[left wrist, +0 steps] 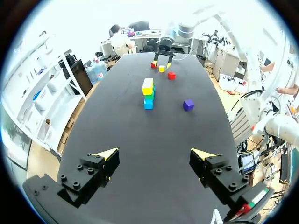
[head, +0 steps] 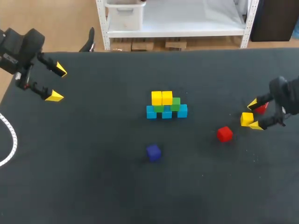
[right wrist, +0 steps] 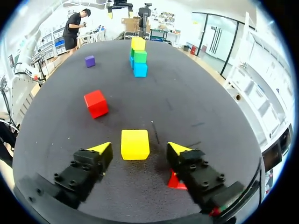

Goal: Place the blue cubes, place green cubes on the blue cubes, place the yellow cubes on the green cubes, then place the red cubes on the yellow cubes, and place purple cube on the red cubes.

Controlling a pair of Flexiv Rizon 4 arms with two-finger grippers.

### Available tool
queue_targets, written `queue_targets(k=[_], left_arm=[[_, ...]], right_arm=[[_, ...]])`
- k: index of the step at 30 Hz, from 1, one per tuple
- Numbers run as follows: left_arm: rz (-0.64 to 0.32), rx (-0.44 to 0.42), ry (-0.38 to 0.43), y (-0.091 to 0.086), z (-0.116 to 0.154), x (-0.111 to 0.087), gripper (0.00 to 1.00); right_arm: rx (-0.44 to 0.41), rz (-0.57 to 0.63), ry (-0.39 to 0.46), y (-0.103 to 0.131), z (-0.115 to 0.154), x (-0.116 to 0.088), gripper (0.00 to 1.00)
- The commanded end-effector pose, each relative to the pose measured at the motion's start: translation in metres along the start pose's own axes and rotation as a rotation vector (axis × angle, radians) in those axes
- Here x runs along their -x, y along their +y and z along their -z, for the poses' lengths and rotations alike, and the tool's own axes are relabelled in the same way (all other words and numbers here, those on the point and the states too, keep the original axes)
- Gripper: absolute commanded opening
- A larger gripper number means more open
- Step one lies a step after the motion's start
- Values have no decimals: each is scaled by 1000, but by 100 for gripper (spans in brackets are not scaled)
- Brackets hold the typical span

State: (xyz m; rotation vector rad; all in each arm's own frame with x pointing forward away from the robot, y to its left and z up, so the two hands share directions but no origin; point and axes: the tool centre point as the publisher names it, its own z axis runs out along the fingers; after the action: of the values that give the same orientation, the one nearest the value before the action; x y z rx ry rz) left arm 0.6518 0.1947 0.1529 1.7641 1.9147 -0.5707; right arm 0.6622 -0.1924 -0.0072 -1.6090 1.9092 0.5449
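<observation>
Jaws of left gripper [head: 58,84] and right gripper [head: 253,114] stand apart, a yellow cube [right wrist: 135,144] lying untouched between the latter's.

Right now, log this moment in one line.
stack: blue, green, two yellow | right gripper: open around yellow cube | left gripper: open | red cubes, purple cube: loose

The bench [head: 93,186] is matte black. The stack [head: 167,105] runs blue cubes [head: 167,113] at the base, green cubes [head: 175,103] above, yellow cubes [head: 157,98] on top. Right of the stack: a red cube [head: 224,134], a loose yellow cube [head: 246,118], a second red cube [head: 262,108]. In front of it, a purple cube [head: 153,152].
</observation>
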Motion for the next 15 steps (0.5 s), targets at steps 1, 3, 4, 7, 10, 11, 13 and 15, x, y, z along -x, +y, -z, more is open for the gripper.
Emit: queue_targets(k=[1,3,4,7,10,11,13,15], left_arm=[[-3,2,-3,0,0,-1,100],[-3,2,-3,0,0,-1,100],[-3,2,-3,0,0,-1,100],[-3,2,-3,0,0,-1,100],[-3,2,-3,0,0,-1,100],[-3,2,-3,0,0,-1,100],[-3,2,-3,0,0,-1,100],[-3,2,-3,0,0,-1,100]], right_arm=[[30,-4,10,-5,-3,0,51],[39,-3,10,-4,-4,1,50],[42,-3,12,-5,-5,1,48],[47,-2,14,-5,-6,3,48],[47,3,13,-5,-7,5,40],[47,5,13,-6,-7,6,30],[48,8,13,-6,-7,6,0],[45,16,13,-6,-5,9,0]])
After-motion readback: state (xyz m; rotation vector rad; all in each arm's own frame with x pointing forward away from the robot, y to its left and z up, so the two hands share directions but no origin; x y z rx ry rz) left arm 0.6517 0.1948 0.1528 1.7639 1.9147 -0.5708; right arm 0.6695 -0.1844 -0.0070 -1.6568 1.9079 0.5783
